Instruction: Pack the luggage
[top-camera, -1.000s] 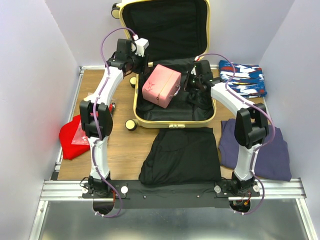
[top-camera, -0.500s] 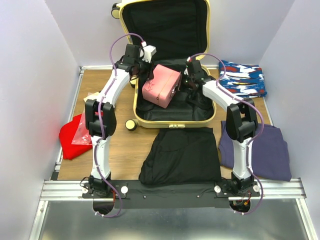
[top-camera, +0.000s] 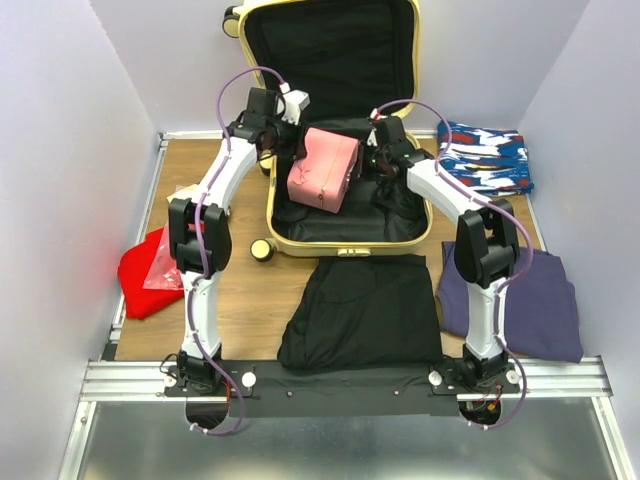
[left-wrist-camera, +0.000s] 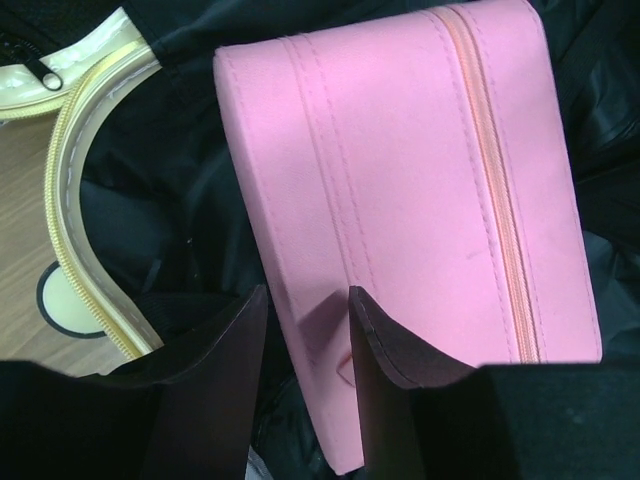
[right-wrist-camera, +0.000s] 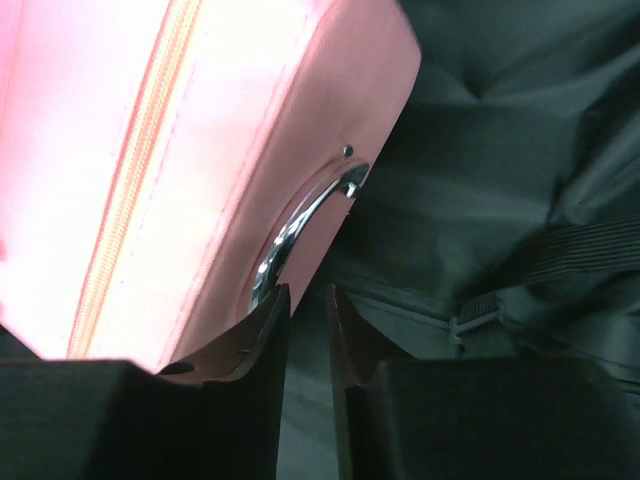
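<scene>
The luggage (top-camera: 270, 215) is a pale-yellow suitcase lying open at the back of the table, with its lid propped up and black lining showing. A pink pouch (top-camera: 322, 170) stands tilted inside it. My left gripper (top-camera: 293, 140) is at the pouch's back left corner. In the left wrist view its jaws (left-wrist-camera: 307, 300) are part open over the pouch's (left-wrist-camera: 420, 180) edge, next to the yellow rim (left-wrist-camera: 75, 200). My right gripper (top-camera: 368, 165) is at the pouch's right side. In the right wrist view its jaws (right-wrist-camera: 308, 295) are nearly together at the pouch's (right-wrist-camera: 150, 150) silver handle (right-wrist-camera: 300, 225), whose lower end is hidden behind a finger.
A black garment (top-camera: 365, 310) lies in front of the suitcase. A purple garment (top-camera: 545, 300) lies at the right and a blue patterned cloth (top-camera: 490, 155) at the back right. A red item (top-camera: 145, 270) lies at the left. A suitcase wheel (top-camera: 262, 249) sticks out by the front left corner. Walls close in on both sides.
My left gripper has moved only a little at the pouch's corner. The pouch and my right gripper have stayed about in place.
</scene>
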